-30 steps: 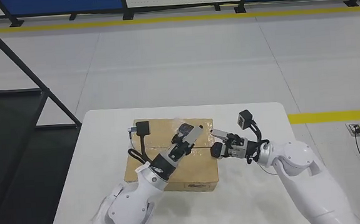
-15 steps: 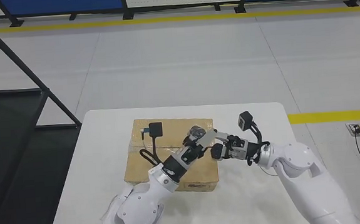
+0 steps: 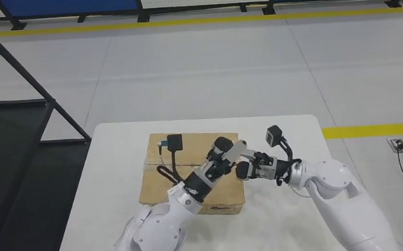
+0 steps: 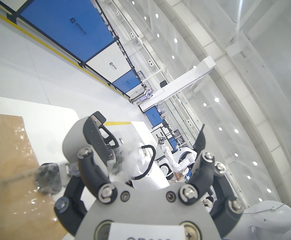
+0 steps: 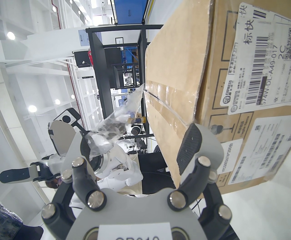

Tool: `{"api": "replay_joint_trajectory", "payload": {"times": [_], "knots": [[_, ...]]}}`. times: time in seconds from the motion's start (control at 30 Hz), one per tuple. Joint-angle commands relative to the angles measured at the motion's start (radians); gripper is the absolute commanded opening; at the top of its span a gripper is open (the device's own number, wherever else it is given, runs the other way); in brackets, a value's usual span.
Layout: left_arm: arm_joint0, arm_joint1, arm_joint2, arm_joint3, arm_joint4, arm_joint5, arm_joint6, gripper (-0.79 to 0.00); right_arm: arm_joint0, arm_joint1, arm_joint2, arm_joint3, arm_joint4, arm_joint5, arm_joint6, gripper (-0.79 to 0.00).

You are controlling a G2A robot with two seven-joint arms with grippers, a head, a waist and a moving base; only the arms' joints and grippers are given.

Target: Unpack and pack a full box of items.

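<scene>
A closed brown cardboard box (image 3: pixel 153 188) lies in the middle of the white table (image 3: pixel 106 174), clear tape running along its top seam (image 5: pixel 168 100). Shipping labels (image 5: pixel 257 75) cover the side that faces my right gripper. My left gripper (image 3: pixel 225 146) hovers open over the box's right top edge, with nothing between its fingers. My right gripper (image 3: pixel 241 163) stands open just off the box's right side. A crumpled strip of clear tape (image 5: pixel 106 131) clings to one of its fingers and trails off the seam. The box (image 4: pixel 16 163) lies beside my left gripper (image 4: pixel 150 127).
A black metal rack (image 3: pixel 16 89) stands off the table's left side. There is free table surface left of the box, in front of it, and at the far right corner (image 3: pixel 300 129).
My left gripper has moved rightward across the box top to its right edge, close to the right gripper. The right arm has kept still.
</scene>
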Motion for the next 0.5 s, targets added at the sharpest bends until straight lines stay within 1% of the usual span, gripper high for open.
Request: {"api": "replay_joint_trajectory", "payload": {"times": [0.0,0.17,0.27,0.37,0.47], "knots": [[-0.002,-0.003,0.001,-0.001,0.001,0.003,0.000,0.000,0.000,0.000,-0.001,0.002,0.002,0.000,-0.002,0.000],[-0.002,-0.009,-0.009,-0.020,-0.002,0.002,-0.002,0.000,0.001,0.001,-0.002,0.005,0.007,0.000,-0.003,0.000],[0.015,-0.007,-0.034,-0.049,-0.012,-0.016,-0.006,0.000,0.001,0.001,-0.002,0.007,0.009,-0.001,-0.003,0.000],[0.049,-0.001,-0.079,-0.106,-0.023,-0.042,-0.023,0.000,0.002,0.002,-0.003,0.010,0.011,0.002,-0.001,0.000],[0.109,0.011,-0.153,-0.188,-0.033,-0.078,-0.057,0.000,0.006,0.003,-0.004,0.013,0.010,0.009,0.003,0.000]]}}
